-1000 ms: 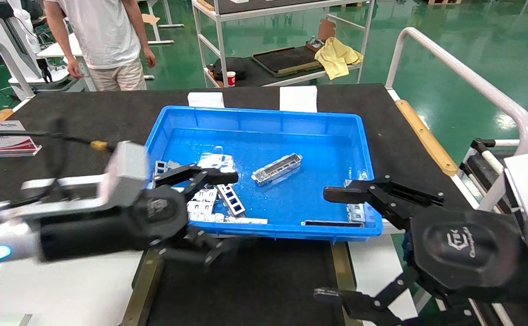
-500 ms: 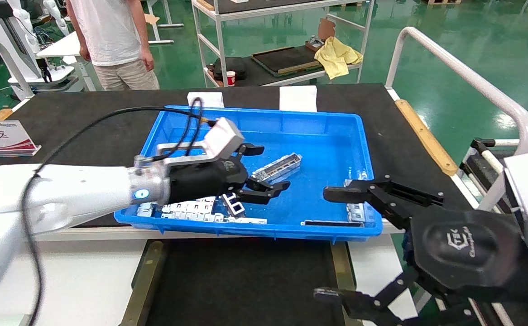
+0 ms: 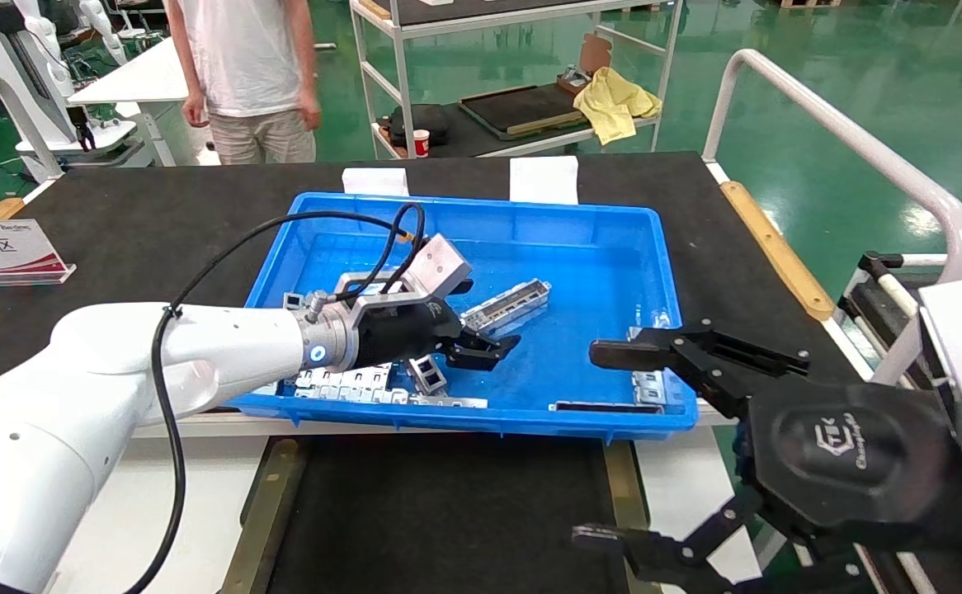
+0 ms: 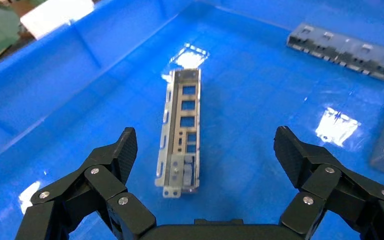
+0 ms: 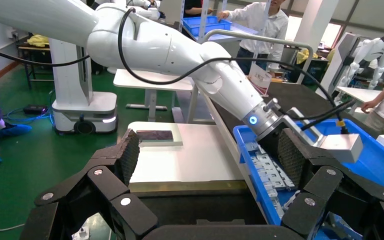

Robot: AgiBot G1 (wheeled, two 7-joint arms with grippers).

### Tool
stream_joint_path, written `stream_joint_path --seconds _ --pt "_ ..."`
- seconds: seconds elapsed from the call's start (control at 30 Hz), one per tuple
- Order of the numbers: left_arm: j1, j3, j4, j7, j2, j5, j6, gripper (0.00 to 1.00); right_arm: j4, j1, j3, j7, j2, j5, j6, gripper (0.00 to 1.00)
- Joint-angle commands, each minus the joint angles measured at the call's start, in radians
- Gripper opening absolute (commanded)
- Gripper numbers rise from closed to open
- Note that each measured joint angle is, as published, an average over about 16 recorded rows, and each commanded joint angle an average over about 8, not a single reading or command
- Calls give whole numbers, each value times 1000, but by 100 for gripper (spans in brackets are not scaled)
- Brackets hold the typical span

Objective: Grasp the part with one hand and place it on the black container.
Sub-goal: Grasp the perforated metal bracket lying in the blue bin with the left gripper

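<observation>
Left pincer (image 3: 481, 326) reaches into the blue bin (image 3: 654, 247), fingers spread wide and released, nothing between them. In the left wrist view the part (image 4: 181, 131) lies flat on the bin floor in the gap between the two fingers (image 4: 122, 155), touching neither; it runs lengthwise away from the palm, ladder windows facing up. In the head view the same part (image 3: 507, 307) sits near bin centre, angled toward 2 o'clock, with the pincer tips just at its near end. Bare blue floor all round it, bin walls well apart from it.

Other pieces: whitish multi-cell plates (image 3: 349, 381) packed along the bin's near wall at 7 o'clock of the part, partly under the left arm; one small frame piece (image 3: 427, 373) tilted beside them. A grey bar (image 4: 347, 50) lies well apart across the floor in the wrist view. More metal at the bin's near-right corner (image 3: 648, 384).

Black container (image 3: 448, 520) lies on the worktop (image 3: 159, 198) at 6 o'clock of the bin, just past its near edge, brass strips on both sides, surface bare.

Right pincer (image 3: 605, 445) is parked over the right edge of the black container, fingers splayed, holding nothing.
</observation>
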Motion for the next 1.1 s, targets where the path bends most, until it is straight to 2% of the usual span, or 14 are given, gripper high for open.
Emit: stream_joint_path --seconds 0.03,0.17,0.2,1.1 --pt "3 15 4 -1 3 -6 -17 55 0 0 0 0 0 0 0 55" --pt "9 50 -7 -20 3 -28 -41 5 0 0 0 0 0 0 0 5" --pt "10 58 -10 -25 3 -33 -45 0 0 0 0 0 0 0 0 0" --pt "32 251 -41 -73 1 -181 -150 0 0 0 0 0 0 0 0 0"
